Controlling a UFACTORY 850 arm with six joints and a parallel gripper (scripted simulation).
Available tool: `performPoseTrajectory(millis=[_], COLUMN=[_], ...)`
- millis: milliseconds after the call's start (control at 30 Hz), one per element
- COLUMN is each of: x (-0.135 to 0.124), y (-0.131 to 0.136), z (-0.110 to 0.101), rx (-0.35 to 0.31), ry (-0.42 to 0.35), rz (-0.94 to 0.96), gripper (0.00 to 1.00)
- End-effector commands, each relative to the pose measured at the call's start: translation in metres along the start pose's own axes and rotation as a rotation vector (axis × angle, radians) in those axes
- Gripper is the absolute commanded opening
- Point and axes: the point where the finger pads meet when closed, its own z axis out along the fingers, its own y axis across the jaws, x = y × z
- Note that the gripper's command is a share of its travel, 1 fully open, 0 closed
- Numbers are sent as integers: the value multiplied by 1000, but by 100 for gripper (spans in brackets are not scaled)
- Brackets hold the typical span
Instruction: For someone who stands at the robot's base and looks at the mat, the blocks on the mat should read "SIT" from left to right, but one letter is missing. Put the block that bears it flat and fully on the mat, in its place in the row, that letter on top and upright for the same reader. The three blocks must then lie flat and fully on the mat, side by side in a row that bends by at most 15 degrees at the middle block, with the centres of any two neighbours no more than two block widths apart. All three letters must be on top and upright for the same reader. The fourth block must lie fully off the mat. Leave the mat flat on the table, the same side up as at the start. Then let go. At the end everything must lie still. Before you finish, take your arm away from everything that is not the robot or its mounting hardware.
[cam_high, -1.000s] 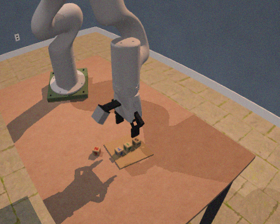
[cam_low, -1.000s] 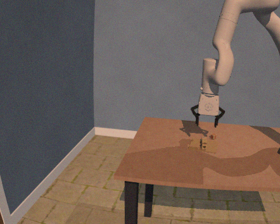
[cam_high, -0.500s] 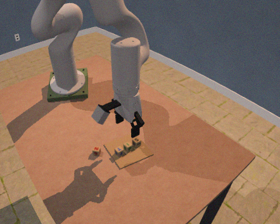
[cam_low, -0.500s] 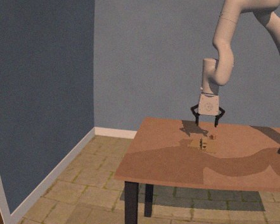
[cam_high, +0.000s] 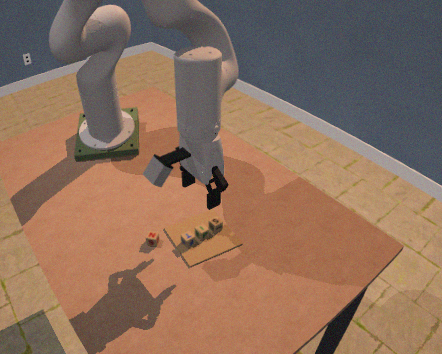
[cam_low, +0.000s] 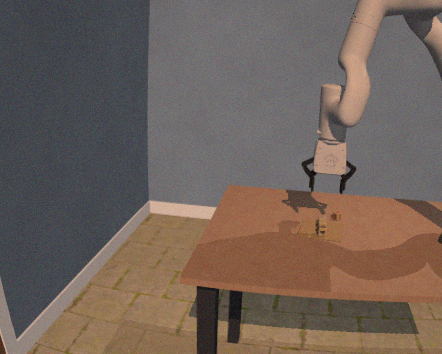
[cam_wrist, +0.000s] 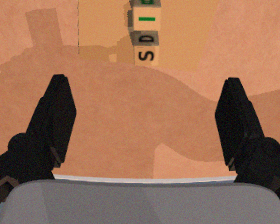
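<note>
My gripper (cam_high: 200, 195) (cam_low: 327, 191) (cam_wrist: 146, 93) is wide open and empty, high above the table near the S end of the row. The S block (cam_high: 216, 225) (cam_wrist: 146, 55), the I block (cam_high: 202, 232) (cam_wrist: 147, 19) and the T block (cam_high: 188, 239) lie close together on the mat (cam_high: 200, 254) (cam_low: 306, 228) (cam_wrist: 100, 30) in a nearly straight row. From the base they read S, I, T from left to right. S and I look upright for that reader; T's exact turn is too small to tell. The N block (cam_high: 152, 239) (cam_low: 337, 216), red letter on top, lies off the mat.
The robot's base stands on a green plate (cam_high: 82, 150) at the back left of the table (cam_high: 310, 235) in the top view. The mat looks flat. The N block is beside the mat's T end. Arm shadows cross the table.
</note>
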Motion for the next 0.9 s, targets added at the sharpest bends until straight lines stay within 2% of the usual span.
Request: performPoseTrajectory(millis=[0,200,367,867], x=[0,0,0,0], y=[-1,-1,-1,-1], z=[-12,-42,-57,-60], rx=[1,1,1,1], ry=[-1,-1,-1,-1], rz=[0,0,0,0], gripper=[100,100,100,100])
